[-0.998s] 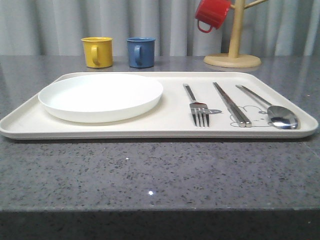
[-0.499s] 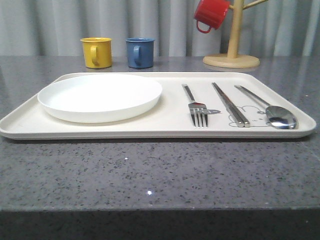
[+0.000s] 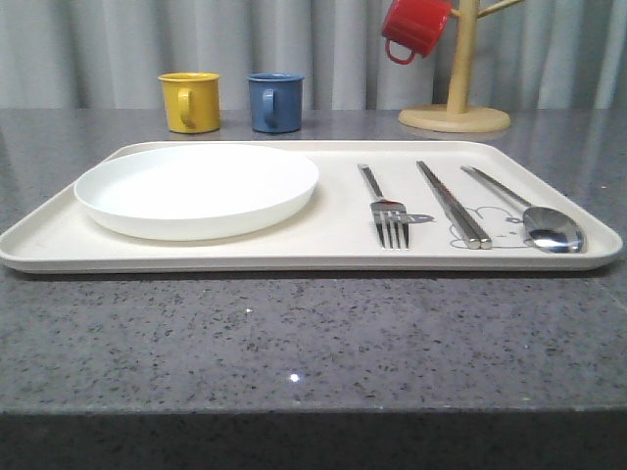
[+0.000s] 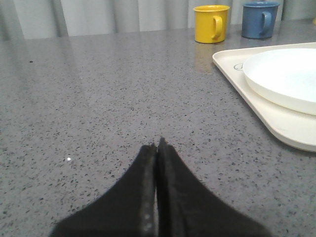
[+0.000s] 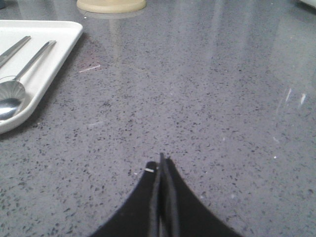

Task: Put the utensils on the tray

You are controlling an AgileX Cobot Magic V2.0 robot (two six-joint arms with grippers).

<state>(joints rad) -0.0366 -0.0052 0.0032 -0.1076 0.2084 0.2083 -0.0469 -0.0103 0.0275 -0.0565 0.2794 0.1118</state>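
Left end effector (image 4: 158, 145): I see its black fingers pressed together, nothing between them, low over the bare grey surface (image 4: 98, 98) just off the tray's left end.
Right end effector (image 5: 161, 160): fingers together too, empty, over the surface to the right of the tray.
Tray (image 3: 333, 253): I read it lying flat on the surface, long side toward me.
Plate (image 3: 196, 188): white, on the tray's left half.
Fork (image 3: 384, 208): on the tray right of the plate, tines toward me.
Chopsticks (image 3: 452, 202): paired, side by side, between fork and spoon, over the rabbit drawing.
Spoon (image 3: 537, 221): nearest the tray's right rim, bowl toward me; I also see it from the right wrist.
Mugs: yellow mug (image 3: 190, 101) and blue mug (image 3: 274, 102) stand on the surface behind the tray; red mug (image 3: 415, 27) hangs on the wooden stand (image 3: 457, 103) at back right.
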